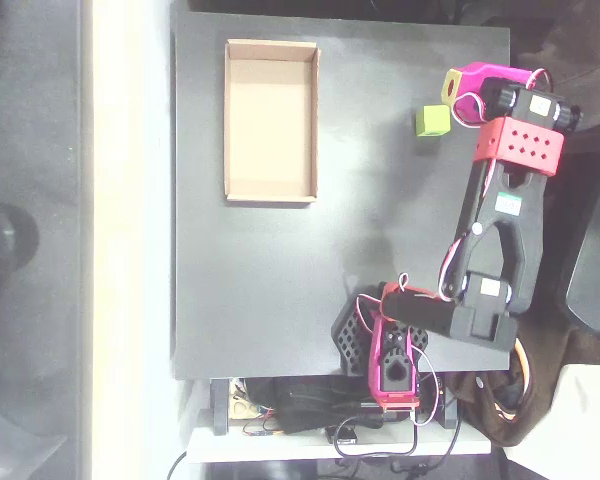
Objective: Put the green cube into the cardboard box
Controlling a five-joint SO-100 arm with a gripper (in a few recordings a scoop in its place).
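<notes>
In the overhead view, the green cube [432, 120] sat near the tabletop's [260, 290] top-right corner, just beside the pink tool [458, 84], presumably lined up for a grasp; whether the tool was open could not be told. The cardboard box [229, 120] lay empty near the top-left corner, well apart.

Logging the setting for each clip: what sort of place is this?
Probably a hobby or lab workbench: a dark tabletop bearing a small robot arm with loose wiring, a cardboard box and a green cube near the pink claw.
</notes>
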